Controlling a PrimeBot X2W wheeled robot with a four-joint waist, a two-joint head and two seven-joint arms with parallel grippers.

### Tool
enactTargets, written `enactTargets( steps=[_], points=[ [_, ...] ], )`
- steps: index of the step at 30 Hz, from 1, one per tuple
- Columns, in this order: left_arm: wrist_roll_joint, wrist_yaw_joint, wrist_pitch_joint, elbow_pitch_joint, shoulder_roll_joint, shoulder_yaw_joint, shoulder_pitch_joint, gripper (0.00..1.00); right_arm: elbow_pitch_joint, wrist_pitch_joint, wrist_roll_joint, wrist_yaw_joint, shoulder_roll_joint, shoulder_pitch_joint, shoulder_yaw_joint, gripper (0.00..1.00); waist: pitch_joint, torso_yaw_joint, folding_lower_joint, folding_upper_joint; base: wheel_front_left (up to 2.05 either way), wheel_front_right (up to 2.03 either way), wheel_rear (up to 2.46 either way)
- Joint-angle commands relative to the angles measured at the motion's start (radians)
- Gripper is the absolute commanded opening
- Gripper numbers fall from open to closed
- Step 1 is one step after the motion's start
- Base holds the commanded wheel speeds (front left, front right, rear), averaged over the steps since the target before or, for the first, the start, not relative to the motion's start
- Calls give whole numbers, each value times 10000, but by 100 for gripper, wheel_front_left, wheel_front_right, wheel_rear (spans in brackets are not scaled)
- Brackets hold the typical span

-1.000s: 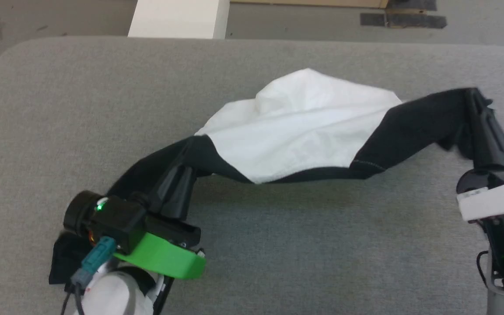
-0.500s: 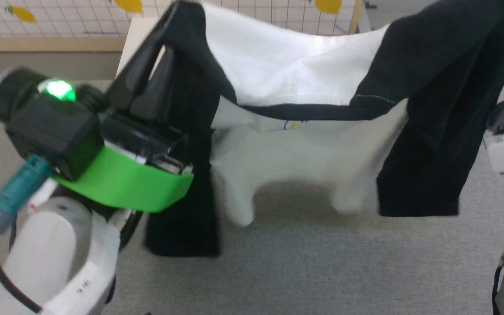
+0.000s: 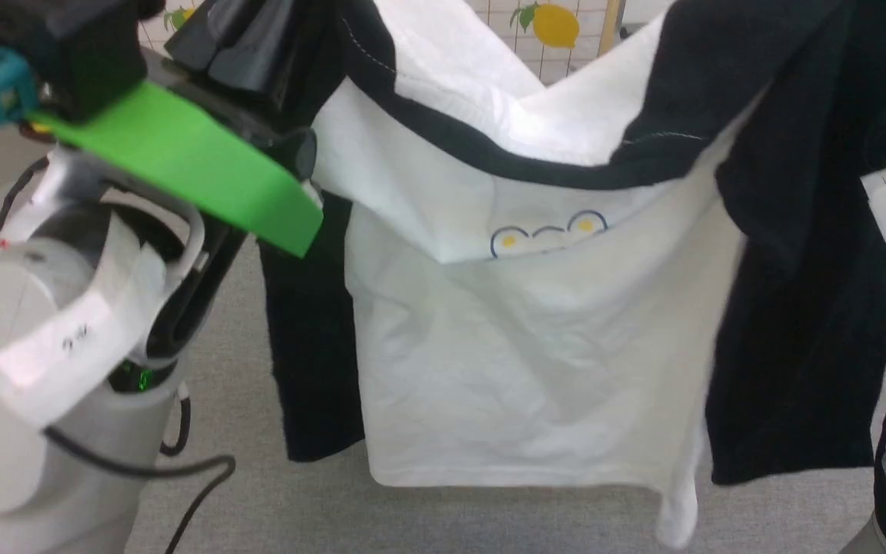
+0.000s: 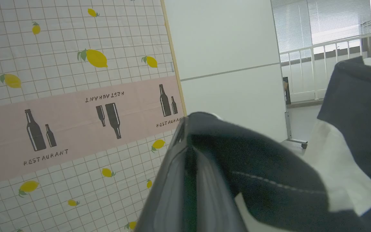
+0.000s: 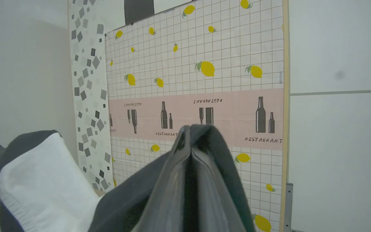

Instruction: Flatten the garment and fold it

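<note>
Since a second ago the garment [image 3: 535, 362] has gone up from the grey table [image 3: 443, 523] and now hangs in the air, spread between both arms. Left end effector [image 4: 186, 129] and right end effector [image 5: 188, 133] are each closed tight on its black cloth.

The desk [image 3: 489, 523] wears a grey, felt-like covering, matte and evenly textured, one flat tone all over. From where I stand it runs as a band along the near edge and rises in a narrow wedge at the left. The garment [image 3: 535, 369] hangs over it. Its lowest white corner drops towards the grey surface, though whether it touches, I cannot tell.
</note>
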Motion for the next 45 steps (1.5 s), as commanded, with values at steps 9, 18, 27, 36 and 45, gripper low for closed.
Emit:
enactTargets(
  steps=[9,18,27,36,45],
  points=[
    [180,-689,366,2615,273,-63,-2600,0,2181,360,-377,-13,31,-2427,125,0,1826,-380,0,-1,0,0,0],
    [1780,-664,-1094,5638,83,-131,-6719,0,5768,-1013,-1860,-13,30,-6792,177,0,4442,-611,0,-1,0,0,0],
    [2755,-821,-3353,7740,-56,-613,-8476,0,8469,-2848,-2832,-13,17,-8954,79,0,6144,-439,0,-1,0,0,0],
    [2774,-943,-4964,9006,-125,-919,-7931,0,9571,-3906,-2552,-13,-181,-8757,875,0,6909,-268,0,-1,0,0,0],
    [2427,-1303,-4822,7589,479,-1493,-6072,0,7592,-3521,-634,-13,-1314,-6537,1766,0,6100,-131,0,-1,0,0,0]
  ],
)
